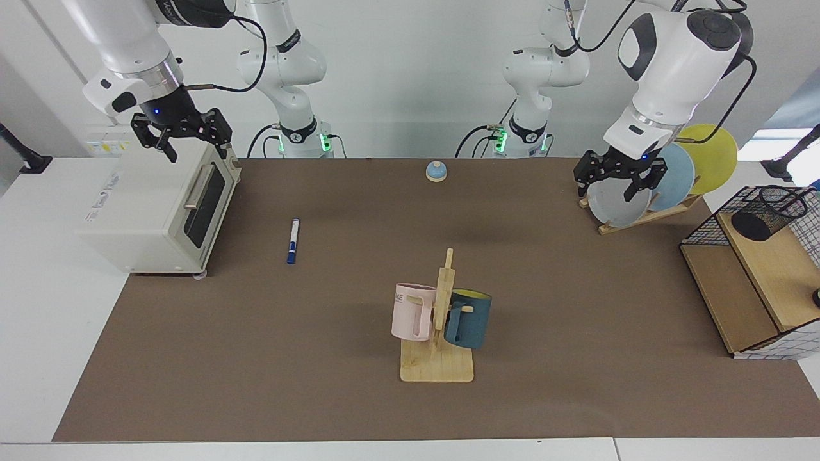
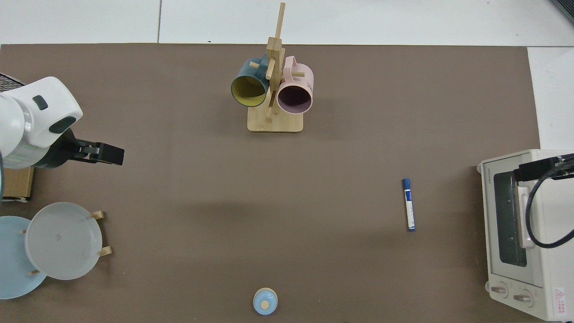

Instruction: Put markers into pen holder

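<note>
A white marker [image 1: 293, 241] [image 2: 408, 204] with a blue cap lies flat on the brown mat, a little way from the toaster oven's door. The black mesh pen holder [image 1: 765, 214] stands upright on the wooden top of the wire rack at the table's far side from the marker. My right gripper [image 1: 196, 148] [image 2: 538, 168] hangs open and empty above the toaster oven, higher than the marker and off to its side. Over the plate rack, my left gripper [image 1: 608, 186] [image 2: 101, 154] is open and empty, a short distance from the pen holder.
A white toaster oven [image 1: 160, 211] [image 2: 520, 233] stands by the marker. A wooden mug tree [image 1: 439, 358] [image 2: 274, 121] holds a pink and a dark blue mug at mid-table. Plates lean in a wooden rack [image 1: 640, 218]. A small blue dome [image 1: 436, 171] [image 2: 265, 301] sits near the arm bases. The wire-and-wood rack [image 1: 730, 301] borders the mat.
</note>
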